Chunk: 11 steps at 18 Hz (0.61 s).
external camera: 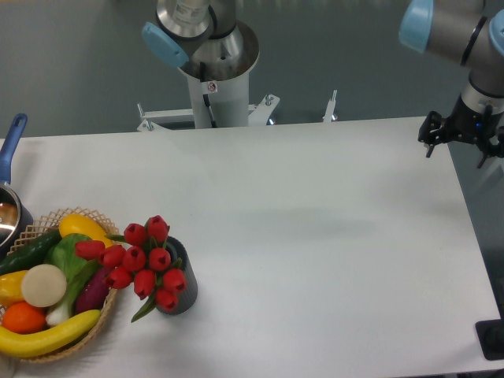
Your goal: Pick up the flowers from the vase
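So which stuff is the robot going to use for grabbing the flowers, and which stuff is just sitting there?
For the job:
- the flowers, red tulips
- the vase holding them
- the claw, far off at the table's right edge

Just lying about:
- the wicker basket
- the toy vegetables and fruit in it
- the pot with a blue handle at the left edge

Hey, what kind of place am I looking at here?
Probably a robot lab test bench, not a home: a robot arm on a pedestal stands at a bare white table set with props, namely red flowers in a dark vase and a basket of toy vegetables.
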Motion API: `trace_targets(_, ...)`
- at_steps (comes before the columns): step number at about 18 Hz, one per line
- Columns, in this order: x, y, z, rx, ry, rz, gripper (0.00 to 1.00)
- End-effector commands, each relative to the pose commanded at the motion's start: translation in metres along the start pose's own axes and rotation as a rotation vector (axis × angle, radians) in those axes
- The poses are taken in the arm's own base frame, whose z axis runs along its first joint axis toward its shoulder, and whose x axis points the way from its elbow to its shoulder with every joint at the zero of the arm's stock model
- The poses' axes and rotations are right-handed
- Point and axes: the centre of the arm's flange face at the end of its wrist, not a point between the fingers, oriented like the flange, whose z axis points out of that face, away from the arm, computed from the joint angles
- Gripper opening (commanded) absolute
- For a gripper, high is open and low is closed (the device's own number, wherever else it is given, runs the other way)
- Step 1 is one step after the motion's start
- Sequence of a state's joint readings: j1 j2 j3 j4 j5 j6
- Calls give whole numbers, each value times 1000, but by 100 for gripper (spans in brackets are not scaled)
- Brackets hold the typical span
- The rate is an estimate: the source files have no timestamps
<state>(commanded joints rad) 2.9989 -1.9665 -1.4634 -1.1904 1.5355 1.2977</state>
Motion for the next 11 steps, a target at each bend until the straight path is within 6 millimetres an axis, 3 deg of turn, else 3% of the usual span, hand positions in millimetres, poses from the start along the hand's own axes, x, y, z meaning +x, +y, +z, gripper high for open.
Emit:
trace_targets(9,0,4,-5,1,0,-50,100)
trace_targets(11,4,4,1,20,17,-53,100)
